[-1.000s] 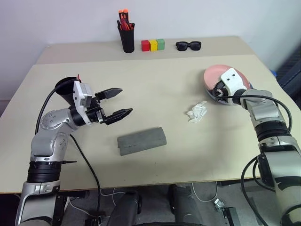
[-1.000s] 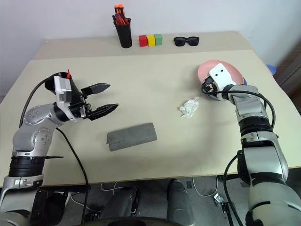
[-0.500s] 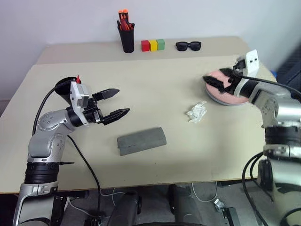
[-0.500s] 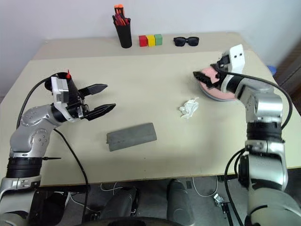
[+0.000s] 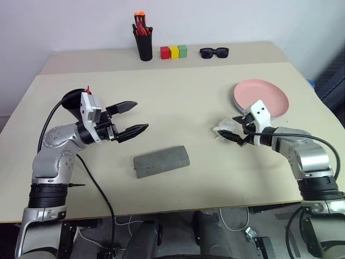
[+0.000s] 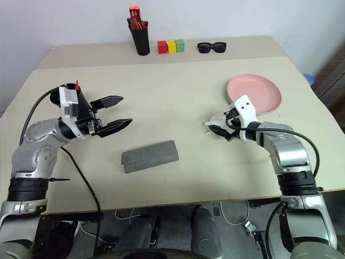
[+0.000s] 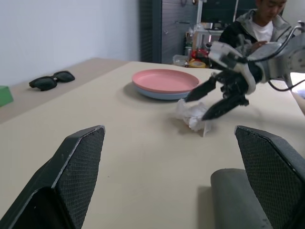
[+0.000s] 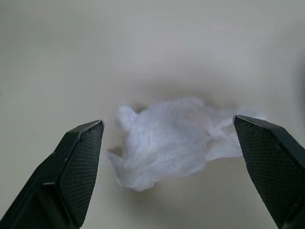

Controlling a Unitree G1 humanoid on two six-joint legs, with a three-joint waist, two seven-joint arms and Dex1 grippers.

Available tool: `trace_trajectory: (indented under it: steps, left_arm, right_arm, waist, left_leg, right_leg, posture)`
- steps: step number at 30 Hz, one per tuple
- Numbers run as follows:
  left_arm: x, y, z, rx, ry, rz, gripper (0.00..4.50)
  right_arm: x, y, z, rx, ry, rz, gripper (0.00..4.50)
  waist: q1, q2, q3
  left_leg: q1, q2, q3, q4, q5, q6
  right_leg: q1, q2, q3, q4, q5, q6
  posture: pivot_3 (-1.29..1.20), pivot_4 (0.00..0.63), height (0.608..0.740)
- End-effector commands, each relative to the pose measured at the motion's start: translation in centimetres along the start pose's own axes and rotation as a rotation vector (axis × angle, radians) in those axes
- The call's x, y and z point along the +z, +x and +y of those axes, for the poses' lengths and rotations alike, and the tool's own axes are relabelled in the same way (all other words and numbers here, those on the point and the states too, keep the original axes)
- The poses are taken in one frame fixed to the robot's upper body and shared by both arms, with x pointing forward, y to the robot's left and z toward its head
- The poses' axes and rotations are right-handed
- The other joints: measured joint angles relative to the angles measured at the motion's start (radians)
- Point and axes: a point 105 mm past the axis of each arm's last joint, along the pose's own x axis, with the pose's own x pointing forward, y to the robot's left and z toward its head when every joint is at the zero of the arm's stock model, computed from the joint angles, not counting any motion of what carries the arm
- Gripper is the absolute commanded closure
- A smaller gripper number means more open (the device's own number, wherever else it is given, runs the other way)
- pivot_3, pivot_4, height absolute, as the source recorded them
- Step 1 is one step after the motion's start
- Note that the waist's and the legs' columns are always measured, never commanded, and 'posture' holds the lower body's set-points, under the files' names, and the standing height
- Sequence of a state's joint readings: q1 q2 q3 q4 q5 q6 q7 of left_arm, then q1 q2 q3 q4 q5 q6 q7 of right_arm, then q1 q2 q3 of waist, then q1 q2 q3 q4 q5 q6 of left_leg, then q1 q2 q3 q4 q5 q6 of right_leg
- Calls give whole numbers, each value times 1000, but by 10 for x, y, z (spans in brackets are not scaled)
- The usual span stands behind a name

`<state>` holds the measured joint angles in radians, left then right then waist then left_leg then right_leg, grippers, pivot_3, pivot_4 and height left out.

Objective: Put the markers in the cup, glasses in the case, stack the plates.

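Right end effector (image 5: pixel 235 131) spread, near the stacked plates (image 5: pixel 264 97).

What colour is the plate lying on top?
Pink; the top plate rests on a light blue one, clearest in the left wrist view.

Odds and ends on my table

A crumpled white tissue (image 5: pixel 223 128) lies toward my right. Along the far edge stand a tall black pen pot (image 5: pixel 144 45) of orange-tipped red pens (image 5: pixel 141 22), then red (image 5: pixel 165 52), yellow (image 5: pixel 174 52) and green (image 5: pixel 183 51) blocks in a touching row, then black sunglasses (image 5: pixel 214 52). A seated person (image 7: pixel 257 21) shows beyond the table (image 5: pixel 178 102).
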<state>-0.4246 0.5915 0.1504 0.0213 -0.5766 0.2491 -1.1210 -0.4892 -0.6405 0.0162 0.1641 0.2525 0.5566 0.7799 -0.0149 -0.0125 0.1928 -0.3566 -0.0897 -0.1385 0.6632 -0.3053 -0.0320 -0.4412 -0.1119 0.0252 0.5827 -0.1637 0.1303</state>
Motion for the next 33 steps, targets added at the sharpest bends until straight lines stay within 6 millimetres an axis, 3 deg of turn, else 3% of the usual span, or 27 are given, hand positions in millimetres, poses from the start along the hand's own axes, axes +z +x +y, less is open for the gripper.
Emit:
trace_trajectory:
  steps: [1,5,9,14,17,20,26,27,31,33]
  left_arm:
    - [12,-3,-3,3,59,-5,0]
    - [12,-4,-5,11,60,0,0]
    - [12,-5,-6,19,59,-2,0]
    - [12,-3,-6,24,57,-10,0]
    - [12,-1,-6,24,58,-15,0]
    - [12,1,-6,27,53,-16,0]
    - [12,0,-6,37,43,-14,0]
    - [12,-1,-6,41,42,-13,0]
    - [12,-5,-6,60,44,-11,0]
    - [13,-9,-5,75,44,-15,0]
  right_arm:
    - [2,5,-6,-13,-43,1,582]
    - [8,7,-10,-17,-25,-26,2251]
    - [30,3,-10,8,9,-110,4417]
    - [61,-7,-33,-79,15,-233,4469]
    - [73,-14,-66,-251,20,-270,4469]
    - [70,-16,-93,-385,31,-240,3348]
    - [66,-12,-113,-505,-19,-184,316]
    - [66,-12,-114,-513,-23,-182,16]
    - [84,-21,-117,-523,-36,-281,16]
    - [101,-23,-103,-420,-37,-399,16]
  waist:
    - [0,0,0]
    - [0,0,0]
    - [-1,0,0]
    - [0,0,0]
    - [0,0,0]
    - [-1,0,0]
    - [-3,0,0]
    - [-3,0,0]
    - [-8,0,0]
    - [-7,0,0]
  left_leg:
    - [0,0,0,0,0,0]
    - [0,0,0,0,0,0]
    - [0,0,0,0,0,0]
    - [0,0,0,0,0,0]
    - [0,0,0,0,0,0]
    - [0,0,0,0,0,0]
    - [-1,0,0,-1,0,0]
    - [-1,0,0,-1,0,0]
    - [0,0,0,-1,0,0]
    - [0,0,0,-2,0,0]
  right_leg:
    - [0,0,0,0,0,0]
    - [0,0,0,0,0,0]
    - [0,0,0,0,0,0]
    - [0,0,0,0,0,0]
    - [0,0,0,0,0,0]
    - [0,0,0,0,0,0]
    - [0,0,0,-1,0,0]
    - [-1,0,0,-1,0,0]
    - [-1,0,0,-1,0,0]
    - [-1,0,0,-1,0,0]
  posture:
    - [0,150,740]
    - [0,150,740]
    - [0,150,740]
    - [0,150,740]
    - [0,150,740]
    - [0,150,740]
    - [0,150,740]
    - [0,150,740]
    - [0,150,740]
    - [0,150,740]
